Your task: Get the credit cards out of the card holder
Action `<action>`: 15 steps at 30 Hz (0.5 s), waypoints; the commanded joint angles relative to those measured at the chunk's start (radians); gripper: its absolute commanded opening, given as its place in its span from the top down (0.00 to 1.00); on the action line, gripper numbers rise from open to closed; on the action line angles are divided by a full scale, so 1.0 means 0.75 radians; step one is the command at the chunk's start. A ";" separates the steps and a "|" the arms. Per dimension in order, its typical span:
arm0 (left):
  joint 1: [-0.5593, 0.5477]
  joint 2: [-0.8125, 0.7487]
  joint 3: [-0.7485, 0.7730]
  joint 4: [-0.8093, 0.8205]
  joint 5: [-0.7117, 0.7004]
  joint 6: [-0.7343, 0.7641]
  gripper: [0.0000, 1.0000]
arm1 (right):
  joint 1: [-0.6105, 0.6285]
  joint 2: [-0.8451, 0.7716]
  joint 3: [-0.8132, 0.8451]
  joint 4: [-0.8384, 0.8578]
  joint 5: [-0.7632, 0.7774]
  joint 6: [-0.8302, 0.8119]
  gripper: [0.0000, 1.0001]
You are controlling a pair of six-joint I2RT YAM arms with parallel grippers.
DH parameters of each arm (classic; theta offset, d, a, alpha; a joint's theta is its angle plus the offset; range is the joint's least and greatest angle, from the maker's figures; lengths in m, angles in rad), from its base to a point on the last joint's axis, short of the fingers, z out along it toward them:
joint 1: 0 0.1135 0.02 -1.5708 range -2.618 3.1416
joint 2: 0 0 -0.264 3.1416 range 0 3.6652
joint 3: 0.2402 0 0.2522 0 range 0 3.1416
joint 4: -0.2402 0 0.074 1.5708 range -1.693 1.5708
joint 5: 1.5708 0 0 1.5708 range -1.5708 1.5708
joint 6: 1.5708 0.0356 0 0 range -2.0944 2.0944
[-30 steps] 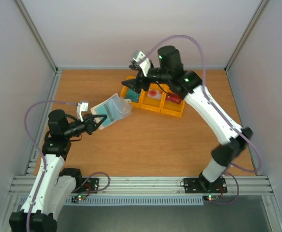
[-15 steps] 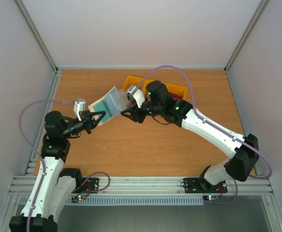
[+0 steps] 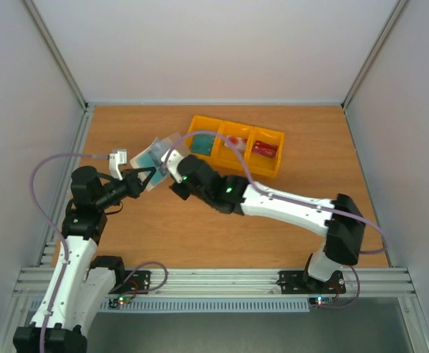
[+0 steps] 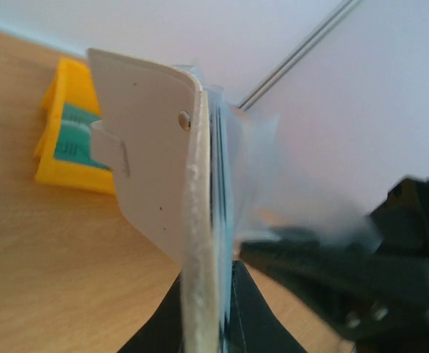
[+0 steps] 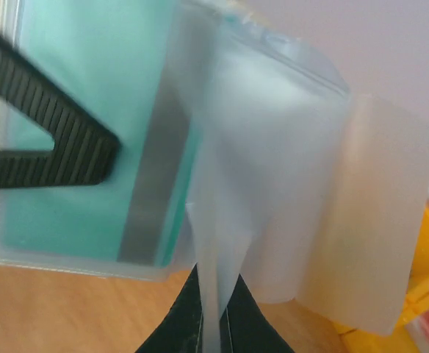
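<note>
The card holder (image 3: 156,153) is held up in the air above the left part of the table (image 3: 222,243), between the two arms and just left of the yellow tray (image 3: 238,163).

The left gripper (image 3: 153,176) is clenched on its lower edge. In the left wrist view the holder stands almost edge-on, with the cream flap (image 4: 148,147) turned to the left.

The right gripper (image 5: 213,294) is also closed. Its two fingers pinch a translucent inner sleeve (image 5: 273,147) of the holder from below, and the sleeve is spread a little away from the rest. Behind the clear plastic a teal card (image 5: 75,110) sits inside the holder. One black finger (image 5: 97,158) of the left arm lies across it.

The tray holds three cards, one in each compartment: a second teal card (image 3: 203,143) on the left, a pinkish card (image 3: 234,141) in the middle and a dark red card (image 3: 264,149) on the right. Whether more cards are in the holder I cannot tell; the plastic layers are too blurred.
</note>
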 commanded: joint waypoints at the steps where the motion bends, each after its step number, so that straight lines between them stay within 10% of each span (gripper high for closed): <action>1: -0.003 0.012 0.023 0.027 -0.049 -0.266 1.00 | 0.105 0.132 0.011 0.108 0.474 -0.264 0.99; 6: -0.004 0.041 0.016 0.107 -0.041 -0.366 1.00 | 0.139 0.093 -0.040 0.165 0.353 -0.314 0.92; 15: -0.008 0.004 0.026 -0.023 0.021 -0.005 1.00 | -0.018 -0.375 -0.279 -0.069 -0.475 -0.338 0.26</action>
